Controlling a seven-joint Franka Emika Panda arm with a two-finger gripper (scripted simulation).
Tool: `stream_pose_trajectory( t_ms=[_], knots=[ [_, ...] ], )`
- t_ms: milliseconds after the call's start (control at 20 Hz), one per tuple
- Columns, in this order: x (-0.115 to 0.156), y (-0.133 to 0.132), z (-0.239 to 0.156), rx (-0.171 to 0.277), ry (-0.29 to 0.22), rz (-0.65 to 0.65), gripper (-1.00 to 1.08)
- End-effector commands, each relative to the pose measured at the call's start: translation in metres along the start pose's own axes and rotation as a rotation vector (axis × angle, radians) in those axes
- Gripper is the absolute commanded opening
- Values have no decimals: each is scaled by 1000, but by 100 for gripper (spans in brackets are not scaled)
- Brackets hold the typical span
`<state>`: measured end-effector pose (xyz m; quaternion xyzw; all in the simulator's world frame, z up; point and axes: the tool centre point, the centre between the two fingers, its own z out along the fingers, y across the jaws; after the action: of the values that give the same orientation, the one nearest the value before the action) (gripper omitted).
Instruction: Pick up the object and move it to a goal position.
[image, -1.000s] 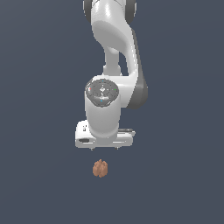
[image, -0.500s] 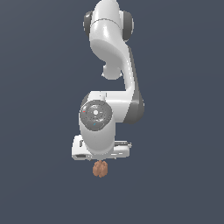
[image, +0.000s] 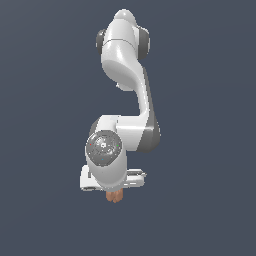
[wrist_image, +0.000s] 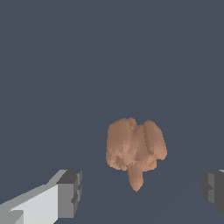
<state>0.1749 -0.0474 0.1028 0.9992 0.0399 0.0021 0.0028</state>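
White gripper (image: 114, 192) hung low-centre in exterior frame, spread wide, gripping nothing. Brownish-orange lumpy object (wrist_image: 135, 148) sat between grey fingertips (wrist_image: 70, 193), apart from both, on dark surface (wrist_image: 65, 65).

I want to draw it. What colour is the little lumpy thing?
Brownish-orange, like a walnut. The lumpy object shows best in the wrist view.
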Motion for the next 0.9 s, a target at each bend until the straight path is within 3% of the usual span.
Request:
stream_pose_trajectory(
  t_ms=[0, 550, 850],
  knots=[
    [2, 1, 4, 3, -1, -2, 100],
    [3, 3, 11, 6, -4, -5, 100],
    [3, 3, 35, 6, -4, -5, 100]
  ],
)
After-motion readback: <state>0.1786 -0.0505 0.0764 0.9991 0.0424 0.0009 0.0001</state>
